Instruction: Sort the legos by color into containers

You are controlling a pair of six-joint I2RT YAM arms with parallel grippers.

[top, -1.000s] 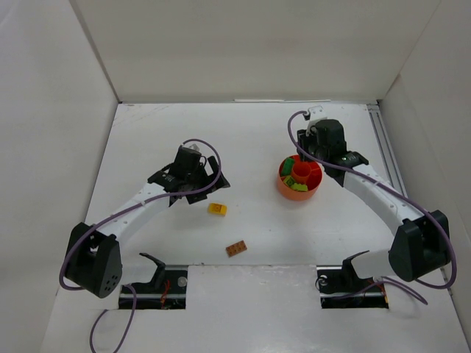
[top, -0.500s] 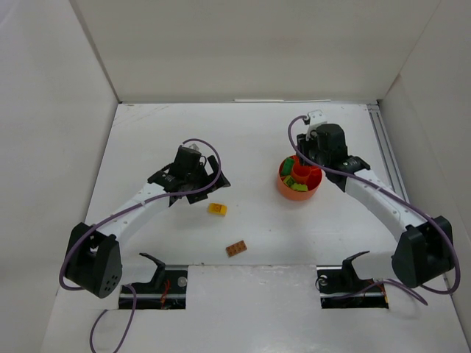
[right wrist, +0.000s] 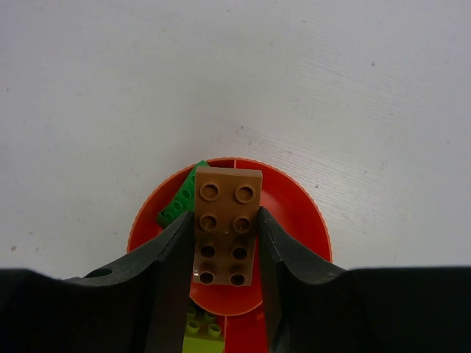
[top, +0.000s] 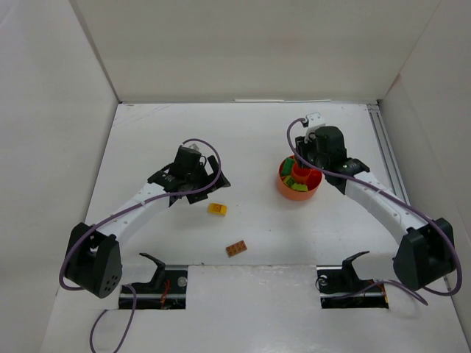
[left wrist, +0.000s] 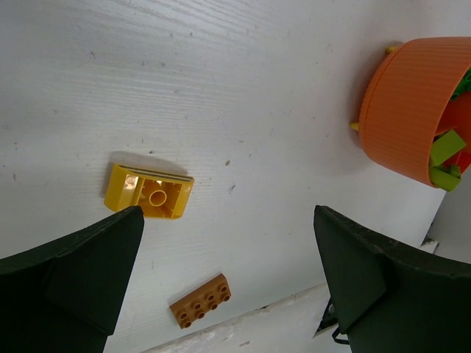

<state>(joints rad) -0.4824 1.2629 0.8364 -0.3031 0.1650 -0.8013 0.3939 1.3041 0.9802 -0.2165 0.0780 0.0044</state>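
Note:
My right gripper (right wrist: 225, 243) is shut on a brown lego (right wrist: 227, 223), held above the orange-red bowl (right wrist: 298, 213), the container (top: 298, 193). A green lego (right wrist: 178, 200) and a lime lego (right wrist: 202, 340) lie in the bowl's compartments. My left gripper (left wrist: 228, 279) hangs open over the table with nothing between its fingers. A yellow lego (left wrist: 149, 193) lies upside down just beyond the left finger (left wrist: 81, 268), and an orange-brown lego (left wrist: 199, 301) lies between the fingers, lower down. From above, the yellow lego (top: 216, 209) and the orange-brown lego (top: 236, 249) lie apart on the table.
White walls close in the table on the left, back and right. A metal rail (top: 385, 147) runs along the right side. The arm bases and their mounts (top: 162, 283) sit at the near edge. In the left wrist view the bowl (left wrist: 401, 110) stands at the upper right.
My right gripper with the brown lego has shifted slightly toward the front over the bowl. The left arm has not moved.

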